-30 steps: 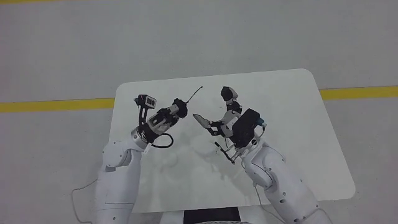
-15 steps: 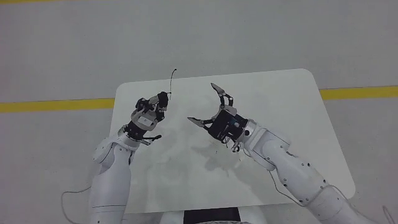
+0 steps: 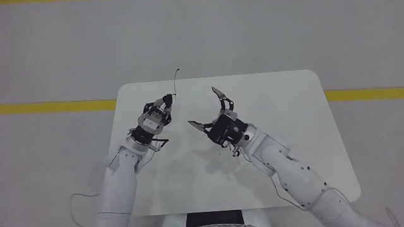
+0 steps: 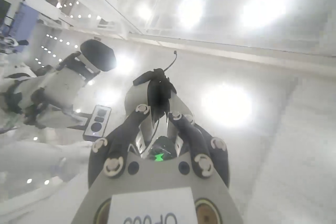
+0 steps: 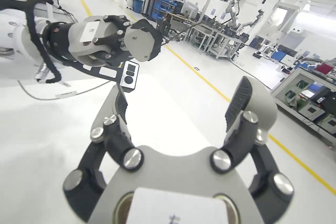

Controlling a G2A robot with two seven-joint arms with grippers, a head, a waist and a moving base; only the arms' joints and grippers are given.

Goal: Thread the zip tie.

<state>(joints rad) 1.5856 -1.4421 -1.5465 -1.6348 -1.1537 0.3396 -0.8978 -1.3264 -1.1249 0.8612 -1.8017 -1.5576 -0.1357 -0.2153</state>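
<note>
The left tool [image 3: 168,99] was closed tight on one end of a thin black plastic zip tie [image 3: 175,81], its dark pads pinched together on the strap. It was held over the far-left part of the white, round-cornered table [image 3: 284,94], with its tips pointing away from the robot. From the pinch, the free length of the zip tie ran out past the table's far edge and over the pale grey floor [image 3: 252,25], ending in a small bent tip. In the left wrist view, a short curved piece of the strap stuck out beyond the closed pads, with a small knob at its end.

The right tool [image 3: 202,108] was near the left tool, on its right and apart from it. It was spread wide, with nothing between its ribbed black pads [image 5: 240,101], and touched neither the zip tie nor the other tool. In the right wrist view, the left tool lay ahead and off to one side of the open mouth. A yellow line [image 3: 63,106] ran along the floor on either side of the table
</note>
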